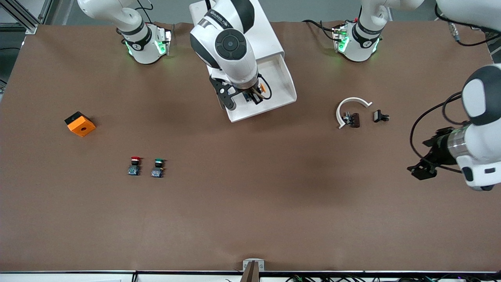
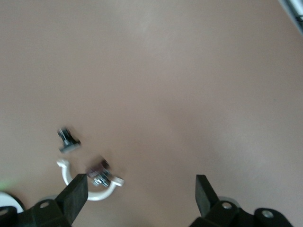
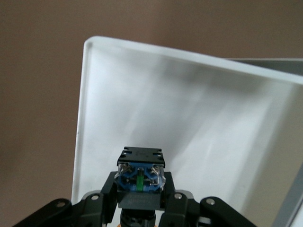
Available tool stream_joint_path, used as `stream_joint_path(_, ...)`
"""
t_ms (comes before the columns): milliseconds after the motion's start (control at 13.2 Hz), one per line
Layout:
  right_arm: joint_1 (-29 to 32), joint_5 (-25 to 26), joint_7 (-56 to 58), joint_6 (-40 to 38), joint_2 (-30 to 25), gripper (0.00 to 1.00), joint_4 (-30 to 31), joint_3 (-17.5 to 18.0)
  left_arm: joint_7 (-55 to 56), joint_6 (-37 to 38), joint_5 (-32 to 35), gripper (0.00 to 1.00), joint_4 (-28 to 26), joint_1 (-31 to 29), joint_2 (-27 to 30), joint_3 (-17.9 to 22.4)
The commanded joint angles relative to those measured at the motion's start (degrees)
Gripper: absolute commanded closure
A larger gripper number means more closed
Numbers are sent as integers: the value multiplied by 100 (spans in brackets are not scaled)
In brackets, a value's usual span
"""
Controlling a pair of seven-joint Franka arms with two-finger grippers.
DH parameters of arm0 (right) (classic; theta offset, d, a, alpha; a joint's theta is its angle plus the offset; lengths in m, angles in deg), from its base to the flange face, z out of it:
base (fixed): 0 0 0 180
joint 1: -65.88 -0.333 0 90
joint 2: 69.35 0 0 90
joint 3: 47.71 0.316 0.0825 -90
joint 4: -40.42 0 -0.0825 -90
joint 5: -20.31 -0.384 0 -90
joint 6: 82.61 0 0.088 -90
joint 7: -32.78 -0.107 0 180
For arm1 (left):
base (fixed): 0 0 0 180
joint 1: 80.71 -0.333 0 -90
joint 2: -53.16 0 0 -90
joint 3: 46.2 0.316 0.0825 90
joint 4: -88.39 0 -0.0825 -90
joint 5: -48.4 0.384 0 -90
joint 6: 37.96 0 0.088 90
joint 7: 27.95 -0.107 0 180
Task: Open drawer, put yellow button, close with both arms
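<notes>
Right claw (image 1: 250,96) hangs over the pulled-out drawer (image 1: 282,82), pinching the yellow button (image 1: 261,88) between its fingers; in the front view the orange-yellow cap pokes out toward the left arm's end of the table, black body and blue base clamped in the claw. Right wrist view: button (image 3: 140,175) seen from its blue base end, black body gripped on both sides, white tray of the drawer (image 3: 189,123) right below it. Button is up in the air, not yet resting in the tray as far as can be told

Drawer is open, sticking out of the white cabinet (image 1: 263,35) toward the front camera, tray floor bare where visible

Left claw (image 1: 422,169) moves over bare brown table (image 1: 250,219) at the left arm's end, fingers spread wide and holding nothing; left wrist view shows the two black fingertips (image 2: 75,195) well apart above the table

On the table: red-capped button (image 1: 134,165) and green-capped button (image 1: 157,168) just beside each other, nearer the front camera than the drawer, toward the right arm's end. Orange block (image 1: 80,123) with black side, closer to that end. White curved clip (image 1: 349,109) with a small dark part (image 1: 352,119) touching it, and a small black piece (image 1: 380,116) near it, toward the left arm's end; same bits show blurred in the left wrist view
</notes>
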Motion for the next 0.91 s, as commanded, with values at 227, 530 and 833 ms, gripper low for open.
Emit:
stream_joint_path(227, -179, -21, -241, -2, 150, 60, -162, -64, -2364, 278, 157, 0, -279, -348, 731, 38)
stream_joint_path(530, -170, -21, -241, -11, 150, 56, -153, -73, -2895, 252, 157, 0, -279, -375, 828, 29)
stream_joint_path(833, -153, -56, -250, -20, 142, 30, -162, -65, -3422, 217, 157, 0, -348, -296, 880, -14)
